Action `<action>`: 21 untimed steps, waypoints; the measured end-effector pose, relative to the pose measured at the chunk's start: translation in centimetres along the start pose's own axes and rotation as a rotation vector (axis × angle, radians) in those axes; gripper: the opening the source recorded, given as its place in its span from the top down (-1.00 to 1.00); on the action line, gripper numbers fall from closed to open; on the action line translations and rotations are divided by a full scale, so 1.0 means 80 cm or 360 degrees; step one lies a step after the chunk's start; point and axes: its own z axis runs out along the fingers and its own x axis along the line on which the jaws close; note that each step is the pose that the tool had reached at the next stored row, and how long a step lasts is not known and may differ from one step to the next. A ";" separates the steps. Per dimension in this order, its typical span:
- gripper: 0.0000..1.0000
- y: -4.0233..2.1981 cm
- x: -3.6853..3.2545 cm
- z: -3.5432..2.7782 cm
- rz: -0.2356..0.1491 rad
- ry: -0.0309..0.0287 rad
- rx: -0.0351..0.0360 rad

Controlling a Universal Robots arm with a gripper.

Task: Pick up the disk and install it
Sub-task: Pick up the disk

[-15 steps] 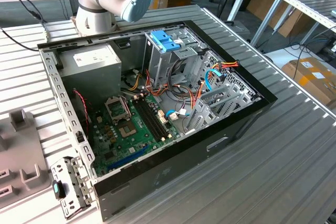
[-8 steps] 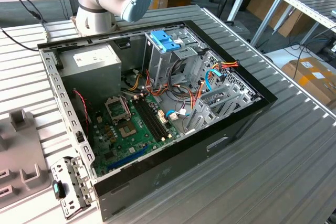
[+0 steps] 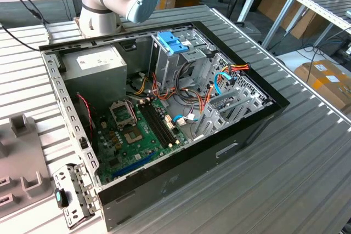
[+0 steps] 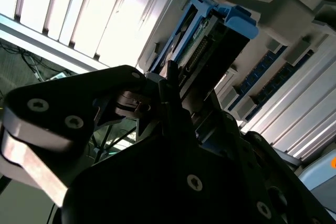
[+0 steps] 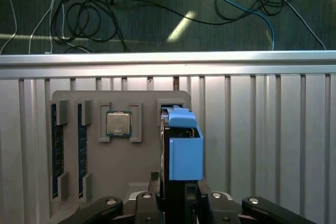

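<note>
In the first wrist view the disk (image 5: pixel 185 148) stands on edge, its light-blue carrier facing the camera, over a slot in a grey fixture (image 5: pixel 142 166). My gripper (image 5: pixel 176 184) is shut on the disk's near end, one finger on each side. The second wrist view shows the disk (image 4: pixel 210 35) from the side, with its blue rail and green circuit board running away from the dark gripper (image 4: pixel 181 98). Whether the disk still rests in the slot cannot be told.
The fixture also holds a processor chip (image 5: pixel 118 124) and memory sticks (image 5: pixel 54 150). In the exterior view an open computer case (image 3: pixel 247 130) lies on the ribbed metal table, with a blue bracket (image 3: pixel 173 42) atop its drive cage. The arm's base (image 3: pixel 101 4) stands behind it.
</note>
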 end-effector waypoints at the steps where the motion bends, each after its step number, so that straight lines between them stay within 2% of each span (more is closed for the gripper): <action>1: 0.30 -0.0001 0.0001 -0.0045 0.0000 0.00000 0.0000; 5: 0.30 -0.0007 0.0005 -0.0264 0.0000 0.00000 0.0001; 7: 0.30 -0.0011 0.0008 -0.0446 0.0000 -0.00001 0.0003; 11: 0.30 -0.0017 0.0012 -0.0714 0.0000 -0.00001 0.0005; 13: 0.30 -0.0022 0.0015 -0.0906 0.0000 -0.00001 0.0007; 16: 0.30 -0.0026 0.0018 -0.1075 0.0000 -0.00001 0.0010; 21: 0.30 -0.0032 0.0022 -0.1305 0.0000 -0.00004 0.0015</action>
